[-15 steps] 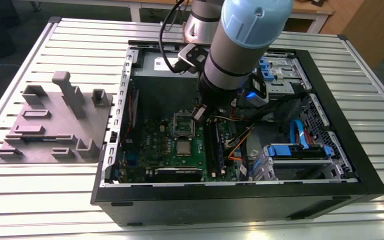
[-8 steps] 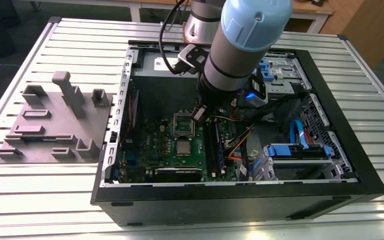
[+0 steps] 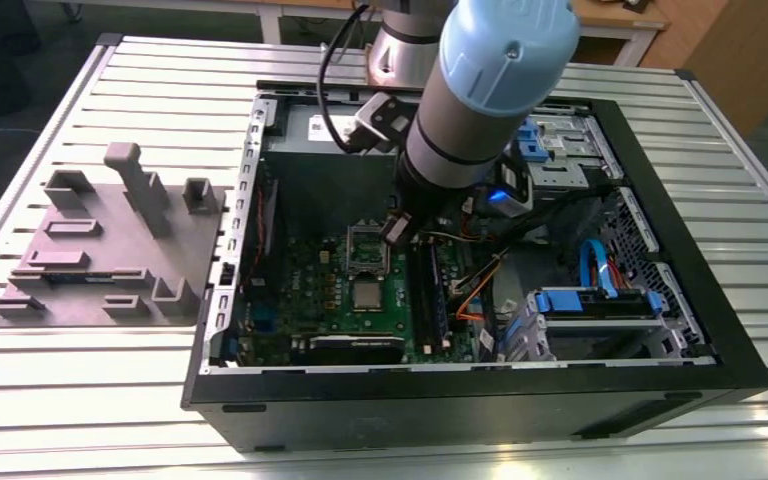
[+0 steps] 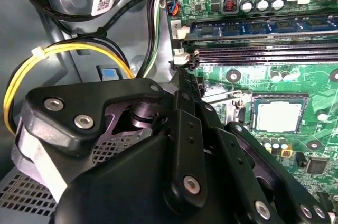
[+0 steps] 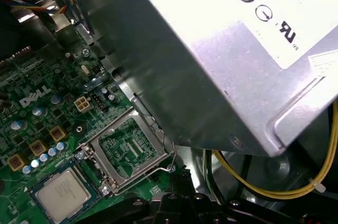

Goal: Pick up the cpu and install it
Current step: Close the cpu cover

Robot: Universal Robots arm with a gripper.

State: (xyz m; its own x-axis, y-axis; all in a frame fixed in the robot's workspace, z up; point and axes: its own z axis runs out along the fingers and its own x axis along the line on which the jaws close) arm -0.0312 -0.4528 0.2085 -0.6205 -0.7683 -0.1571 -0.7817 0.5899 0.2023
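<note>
While the pincer (image 3: 394,228), grip unclear, hovers over the motherboard (image 3: 317,300), the cpu (image 3: 365,293) lies there

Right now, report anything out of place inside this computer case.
The hinged metal frame beside the cpu is flipped open, leaving the chip uncovered and unclamped. Nothing else looks askew or damaged.

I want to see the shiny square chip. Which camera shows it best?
The second wrist view: the cpu lies flat on the green board, silver top in plain sight, past the end effector. The first wrist view cuts it off at the edge; the exterior view shows it tiny.
</note>
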